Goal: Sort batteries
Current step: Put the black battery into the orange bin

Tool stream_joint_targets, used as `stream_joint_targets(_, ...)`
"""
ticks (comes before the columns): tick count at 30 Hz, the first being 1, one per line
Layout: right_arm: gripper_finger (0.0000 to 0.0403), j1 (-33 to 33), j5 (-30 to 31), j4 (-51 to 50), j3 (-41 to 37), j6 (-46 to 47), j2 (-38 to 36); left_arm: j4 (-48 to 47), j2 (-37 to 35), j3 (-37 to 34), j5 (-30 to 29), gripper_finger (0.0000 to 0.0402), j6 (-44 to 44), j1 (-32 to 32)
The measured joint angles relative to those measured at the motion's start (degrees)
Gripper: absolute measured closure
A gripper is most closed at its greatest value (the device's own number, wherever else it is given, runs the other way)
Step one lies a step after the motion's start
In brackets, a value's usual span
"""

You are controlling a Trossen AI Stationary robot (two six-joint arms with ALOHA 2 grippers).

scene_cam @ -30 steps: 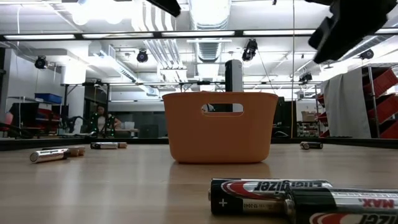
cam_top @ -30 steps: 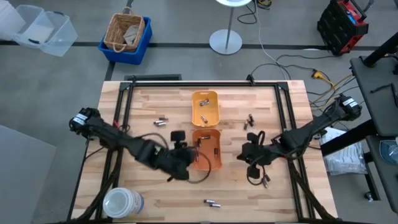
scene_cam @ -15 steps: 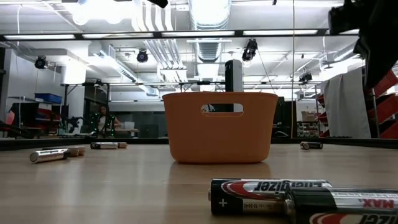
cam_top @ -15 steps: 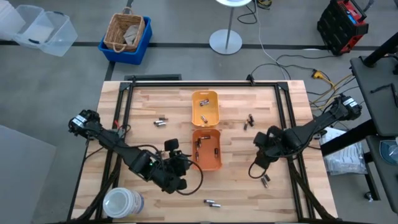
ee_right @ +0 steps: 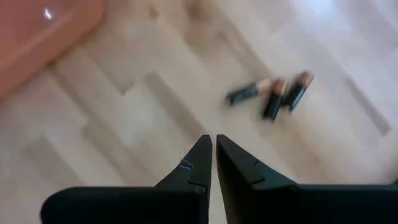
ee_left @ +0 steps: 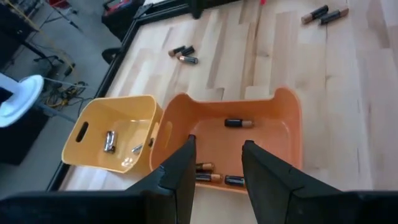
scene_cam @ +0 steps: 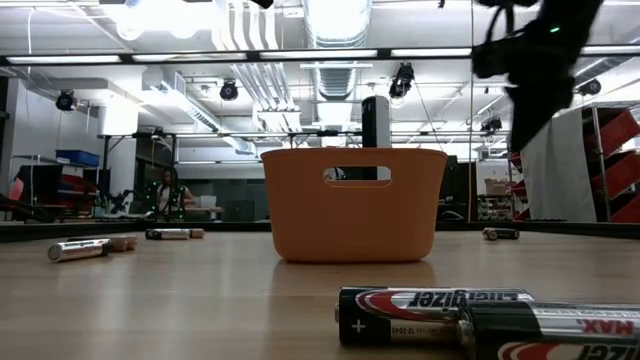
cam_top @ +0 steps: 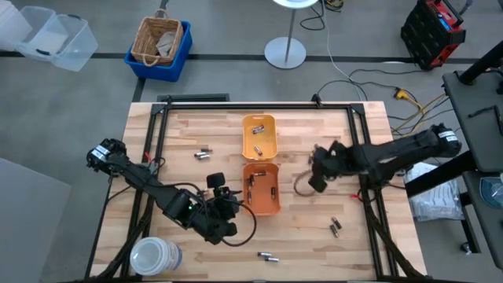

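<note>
Pale wooden bench (cam_top: 196, 244) is carrying small, mostly dark, copper-tipped cylindrical batteries (cam_top: 315, 152) scattered about, some lying inside the orange plastic tray (cam_top: 271, 200) and the yellow-orange plastic tray (cam_top: 259, 149); the right pincer (cam_top: 317, 155) is hovering pressed together over a cluster of three. The left pincer (cam_top: 226, 194), fingers spread and holding nothing, is sitting just beside the orange tray.

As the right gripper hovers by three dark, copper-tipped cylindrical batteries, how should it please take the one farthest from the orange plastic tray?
Mid-body, from above, right gripper fingers across its width: the battery lies flat on the wooden table, a neighbour close alongside.
</note>
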Motion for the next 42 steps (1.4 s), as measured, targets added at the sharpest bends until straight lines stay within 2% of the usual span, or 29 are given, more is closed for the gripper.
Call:
stream_joint_targets(5,0.0346,-9.11,-0.13,4.28,-0.03,-5.74,0.25,-1.81,0.00,0.00,-0.04,0.0290,0.34,0.00)
stream_joint_targets(10,0.0288,-15.72,-0.16,5.27,-1.43,-6.14,1.11,-1.81,0.00,-0.01,0.00,0.0290,0.19,-0.01)
stream_joint_targets(19,0.0221,-18.38,-4.36,11.49,-3.56,-4.89,7.95,-2.77,0.00,-0.23,-0.02,0.0290,0.19,0.00)
stream_joint_targets(28,0.0208,-18.38,-4.64,11.68,-3.56,-2.75,16.03,-2.78,0.00,-0.31,-0.02,0.0290,-0.22,0.00)
stream_joint_targets(42,0.0207,-18.38,-4.66,15.11,-3.56,-1.56,21.60,-3.81,0.93,-0.42,-0.04,0.0290,-0.88,0.00)
